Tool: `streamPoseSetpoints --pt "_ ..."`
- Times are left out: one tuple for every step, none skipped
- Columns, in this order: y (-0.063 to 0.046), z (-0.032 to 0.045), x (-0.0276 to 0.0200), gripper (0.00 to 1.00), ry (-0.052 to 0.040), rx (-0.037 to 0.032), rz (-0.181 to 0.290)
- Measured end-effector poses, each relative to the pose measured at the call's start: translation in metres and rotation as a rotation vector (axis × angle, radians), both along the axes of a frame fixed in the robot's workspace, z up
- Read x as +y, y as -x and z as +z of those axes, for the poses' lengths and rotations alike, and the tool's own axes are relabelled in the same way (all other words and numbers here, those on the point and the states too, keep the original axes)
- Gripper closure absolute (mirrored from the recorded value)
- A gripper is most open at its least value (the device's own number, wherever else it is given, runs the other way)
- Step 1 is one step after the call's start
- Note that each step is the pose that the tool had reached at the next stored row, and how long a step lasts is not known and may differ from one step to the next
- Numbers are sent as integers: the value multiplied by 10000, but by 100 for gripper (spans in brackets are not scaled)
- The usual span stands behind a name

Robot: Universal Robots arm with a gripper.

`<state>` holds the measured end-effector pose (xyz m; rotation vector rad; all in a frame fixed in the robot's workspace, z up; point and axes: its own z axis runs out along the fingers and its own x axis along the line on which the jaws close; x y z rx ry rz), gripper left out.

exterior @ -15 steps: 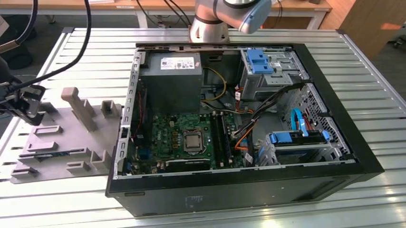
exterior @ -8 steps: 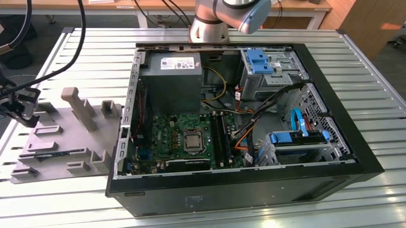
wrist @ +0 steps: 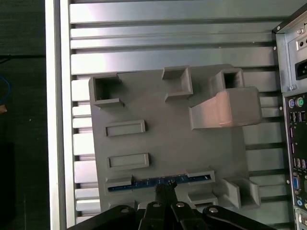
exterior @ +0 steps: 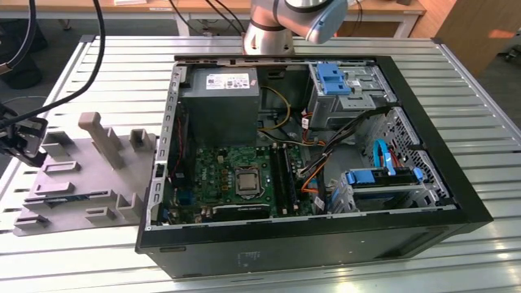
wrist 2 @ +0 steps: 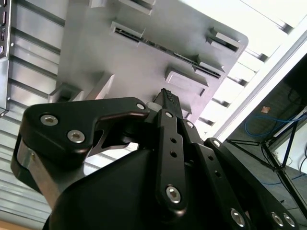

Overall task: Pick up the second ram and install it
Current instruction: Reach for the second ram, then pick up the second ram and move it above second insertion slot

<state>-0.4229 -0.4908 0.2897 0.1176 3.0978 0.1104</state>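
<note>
The pincer (wrist: 165, 188) hangs closed over the second ram (wrist: 158, 182), which lies in its grey holder (wrist: 168, 134).

On the slatted metal surface (exterior: 464, 85) stands an open black computer case (exterior: 326, 250). Inside it are a green motherboard (exterior: 236, 177) and a power supply (exterior: 218, 104) with a white label whose print cannot be read. Just beside the case, at the exterior view's left, lies the grey holder. The second ram rests on its edge in a long slot of the holder and shows as a thin dark blue strip. The arm's grey base (exterior: 269, 33) stands at the far side of the case. In both wrist views the pincer points down at the holder, its two tips pressed together and holding nothing. It is near the middle of the ram, and in the second wrist view it is apart from it.
</note>
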Motion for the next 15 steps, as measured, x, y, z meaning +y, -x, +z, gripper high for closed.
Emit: streamPoseSetpoints --pt "1 -7 -1 89 1 1 -1" --pt "1 -16 -2 89 2 2 -1" --pt "0 -27 -3 89 1 1 0" --pt "0 -36 -4 89 1 1 0" --pt "0 -40 -4 89 2 2 0" --pt "1 -40 -4 89 3 3 -1" --pt "1 -43 -4 89 2 2 0" --pt "1 -44 -4 89 2 2 0" --pt "1 -44 -4 89 2 2 0" --pt "1 -44 -4 89 2 2 0" --pt "1 -44 -4 89 2 2 0" --pt "1 -45 -4 89 2 2 0" --pt "1 -44 -4 89 2 2 0" --pt "1 -45 -4 89 2 2 0" --pt "1 -45 -4 89 2 2 0"
